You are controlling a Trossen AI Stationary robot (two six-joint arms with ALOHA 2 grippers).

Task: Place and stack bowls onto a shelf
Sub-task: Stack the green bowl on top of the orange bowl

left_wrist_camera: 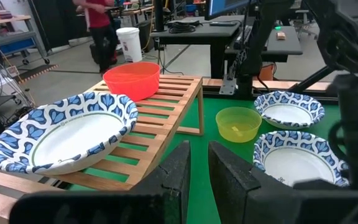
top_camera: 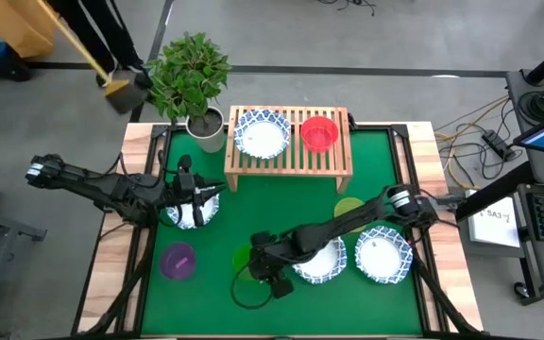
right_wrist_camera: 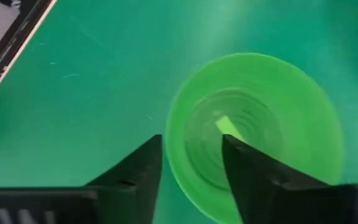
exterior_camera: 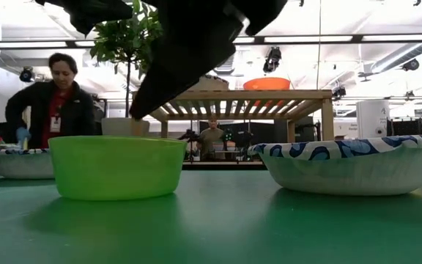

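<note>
The right gripper (right_wrist_camera: 191,165) hangs over the small plain green bowl (right_wrist_camera: 253,134) on the green table mat (right_wrist_camera: 73,93), fingers spread astride its near rim. The left gripper (left_wrist_camera: 197,171), fingers narrowly parted and empty, hovers before the low light-wood slatted shelf (left_wrist_camera: 160,124), which carries one wide white blue-rimmed bowl (left_wrist_camera: 61,134) and the small red bowl (left_wrist_camera: 132,78).

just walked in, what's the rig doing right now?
Two arms are putting bowls on the shelf. One white bowl with a blue rim and the red bowl already sit on its slats. The right gripper is over the green bowl, fingers open astride its near rim. The left gripper is above another blue-rimmed bowl at the left. The purple bowl, yellow-green bowl and two more blue-rimmed bowls wait on the mat.
</note>
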